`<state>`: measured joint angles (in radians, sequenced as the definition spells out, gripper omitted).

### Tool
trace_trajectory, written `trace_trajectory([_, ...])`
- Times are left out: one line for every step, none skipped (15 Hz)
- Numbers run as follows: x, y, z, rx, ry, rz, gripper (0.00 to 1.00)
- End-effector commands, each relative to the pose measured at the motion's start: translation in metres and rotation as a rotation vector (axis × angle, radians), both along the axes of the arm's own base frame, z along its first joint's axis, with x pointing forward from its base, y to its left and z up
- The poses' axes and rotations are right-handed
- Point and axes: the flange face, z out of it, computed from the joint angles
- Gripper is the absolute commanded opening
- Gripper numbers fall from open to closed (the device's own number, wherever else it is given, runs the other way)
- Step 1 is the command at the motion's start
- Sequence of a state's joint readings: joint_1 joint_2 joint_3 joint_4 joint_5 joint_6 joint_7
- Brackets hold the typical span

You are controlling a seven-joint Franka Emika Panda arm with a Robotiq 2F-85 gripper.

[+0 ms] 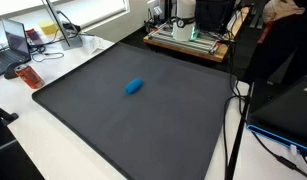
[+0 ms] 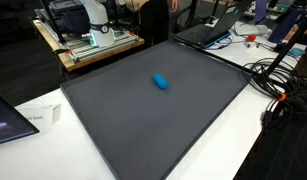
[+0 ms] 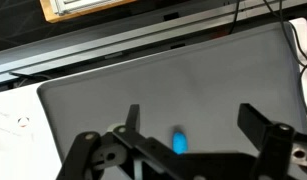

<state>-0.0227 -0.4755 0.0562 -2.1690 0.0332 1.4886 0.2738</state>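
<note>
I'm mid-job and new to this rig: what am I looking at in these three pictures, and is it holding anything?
It is one robot arm with two fingers at its tip. Two pictures come from cameras standing off the robot, looking across a dark mat on a white table; the white arm rises at the far edge. The third comes from a camera on the wrist, looking past the fingers. One small blue object lies mid-mat; the wrist view shows it between the fingers. They stand open and hold nothing.
</note>
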Motion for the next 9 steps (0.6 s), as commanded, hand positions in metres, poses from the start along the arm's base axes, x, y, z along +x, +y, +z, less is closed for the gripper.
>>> trace_trajectory([0.0002, -0.0001, 0.0009, 0.000, 0.001, 0.000, 1.00])
trace_trajectory([0.0002, -0.0001, 0.0009, 0.000, 0.000, 0.000, 1.00])
trace_trajectory([0.0002, -0.0001, 0.0009, 0.000, 0.000, 0.000, 1.00])
trace_trajectory([0.0002, -0.0001, 0.0009, 0.000, 0.000, 0.000, 1.00])
trace_trajectory([0.0002, -0.0001, 0.0009, 0.000, 0.000, 0.000, 1.00])
trace_trajectory([0.0002, -0.0001, 0.0009, 0.000, 0.000, 0.000, 1.00])
trace_trajectory([0.0002, 0.0000, 0.0009, 0.000, 0.000, 0.000, 1.00])
trace_trajectory([0.0002, -0.0001, 0.0009, 0.000, 0.000, 0.000, 1.00])
trace_trajectory([0.0074, 0.0051, -0.0004, -0.006, 0.003, 0.018, 1.00])
